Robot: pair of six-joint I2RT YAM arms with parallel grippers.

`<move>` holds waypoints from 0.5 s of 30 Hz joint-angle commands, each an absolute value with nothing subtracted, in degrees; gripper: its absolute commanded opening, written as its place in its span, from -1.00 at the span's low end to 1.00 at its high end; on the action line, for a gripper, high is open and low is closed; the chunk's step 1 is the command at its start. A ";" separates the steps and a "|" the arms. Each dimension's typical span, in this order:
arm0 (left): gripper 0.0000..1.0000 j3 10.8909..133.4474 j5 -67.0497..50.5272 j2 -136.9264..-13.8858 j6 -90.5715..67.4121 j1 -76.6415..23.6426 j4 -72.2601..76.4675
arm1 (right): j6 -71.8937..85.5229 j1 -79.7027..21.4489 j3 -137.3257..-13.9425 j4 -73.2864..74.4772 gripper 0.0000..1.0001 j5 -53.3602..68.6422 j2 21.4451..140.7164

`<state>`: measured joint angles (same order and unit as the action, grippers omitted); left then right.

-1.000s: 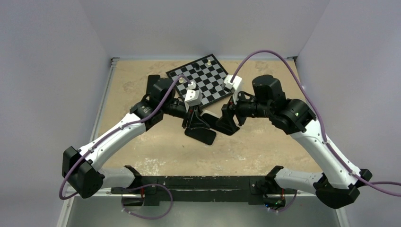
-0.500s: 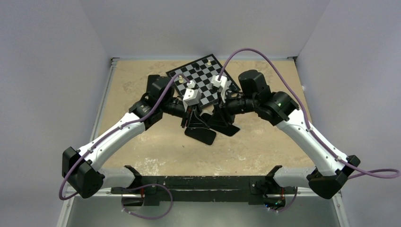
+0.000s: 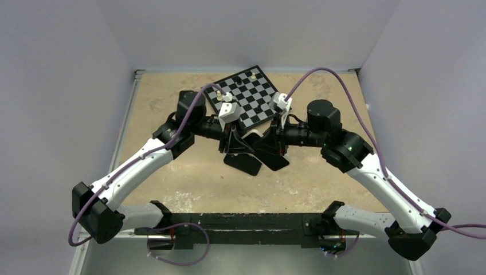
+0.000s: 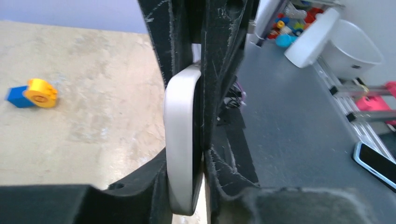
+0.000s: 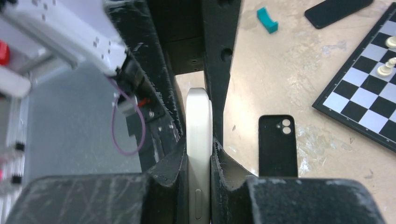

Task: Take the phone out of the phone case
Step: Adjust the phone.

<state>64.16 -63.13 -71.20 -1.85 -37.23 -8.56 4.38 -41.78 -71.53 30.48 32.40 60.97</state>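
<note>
The phone (image 5: 199, 140) stands edge-on, its white-silver rim between the pads of my right gripper (image 5: 198, 112), which is shut on it. In the left wrist view the same phone (image 4: 179, 140) sits between the fingers of my left gripper (image 4: 187, 98), open a little, with a thin gap showing on the screen side. The black phone case (image 5: 277, 147) lies flat on the table with nothing in it, camera cut-out up. From above, the phone case (image 3: 245, 164) lies just below where my left gripper (image 3: 234, 143) and my right gripper (image 3: 276, 144) meet.
A chessboard (image 3: 246, 96) with a few pieces lies behind the grippers. A teal block (image 5: 267, 20) and another black slab (image 5: 337, 11) lie on the table farther off. A yellow and blue toy (image 4: 32, 92) sits to the right.
My right arm swung in toward the left gripper and its jaws shut on the phone. My left jaws have eased apart a little. The phone case has stayed on the table.
</note>
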 commanded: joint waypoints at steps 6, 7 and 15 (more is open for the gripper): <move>0.96 61.03 -55.93 -66.41 -14.32 -33.13 14.87 | 28.36 -41.04 -62.98 5.77 -1.00 14.04 50.86; 1.00 60.09 -55.51 -66.67 -17.74 -32.86 18.22 | 31.55 -41.00 -60.73 3.09 -1.00 9.73 48.93; 0.72 58.06 -58.69 -78.02 -48.21 -32.85 48.58 | 44.99 -40.88 -46.16 -24.49 -1.00 2.37 40.52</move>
<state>59.13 -57.87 -73.38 -30.41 -33.06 29.47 36.64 -40.84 -46.39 -4.69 9.08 41.69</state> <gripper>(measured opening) 0.904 0.158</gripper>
